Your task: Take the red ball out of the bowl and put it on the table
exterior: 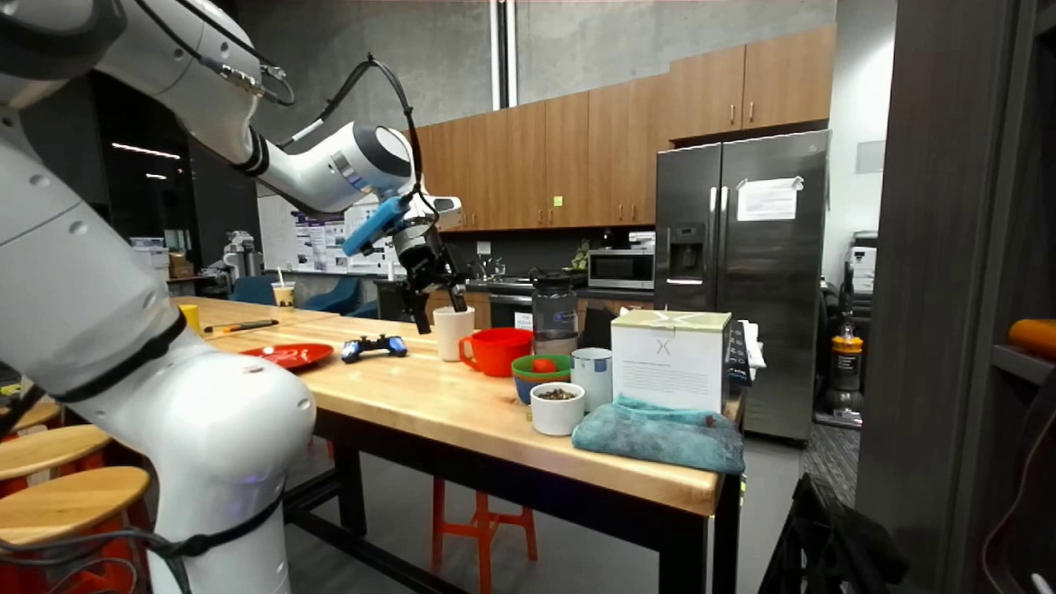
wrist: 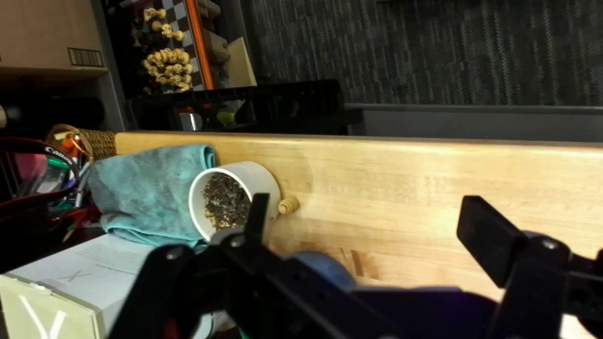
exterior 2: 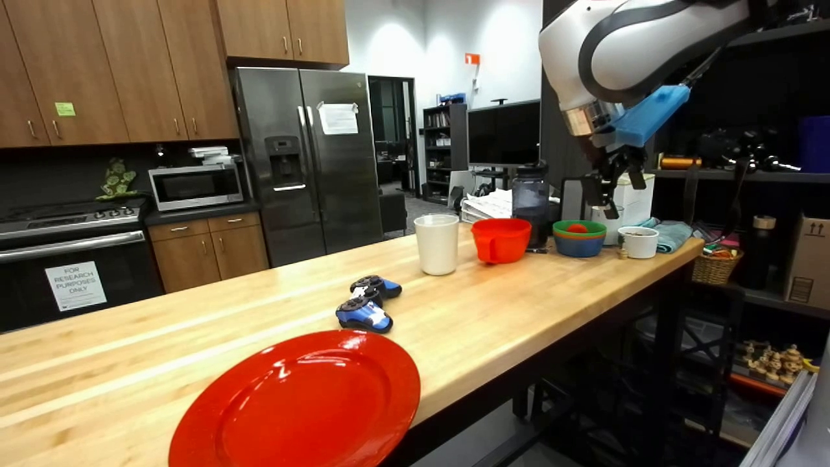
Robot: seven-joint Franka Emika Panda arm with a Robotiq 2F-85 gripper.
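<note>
The red ball (exterior: 544, 365) sits inside the green bowl (exterior: 521, 369), the top one of a nested stack with a blue bowl below. The ball (exterior 2: 576, 228) and green bowl (exterior 2: 600, 231) show likewise in an exterior view. The stack stands on the wooden table (exterior: 396, 392). My gripper (exterior: 441, 313) is open and empty above the table, and also shows in an exterior view (exterior 2: 613, 196). In the wrist view its fingers (wrist: 370, 226) are wide apart. They hide most of the stack; part of the blue bowl (wrist: 327, 268) shows. The ball is hidden there.
A red handled cup (exterior: 502, 351), white cup (exterior: 454, 334) and dark bottle (exterior: 555, 318) stand near the stack. A small white pot (exterior: 554, 417), patterned mug (exterior: 592, 375), box (exterior: 668, 371) and teal cloth (exterior: 660, 437) crowd the table end. A red plate (exterior 2: 311, 395) and controller (exterior 2: 368, 305) lie farther along.
</note>
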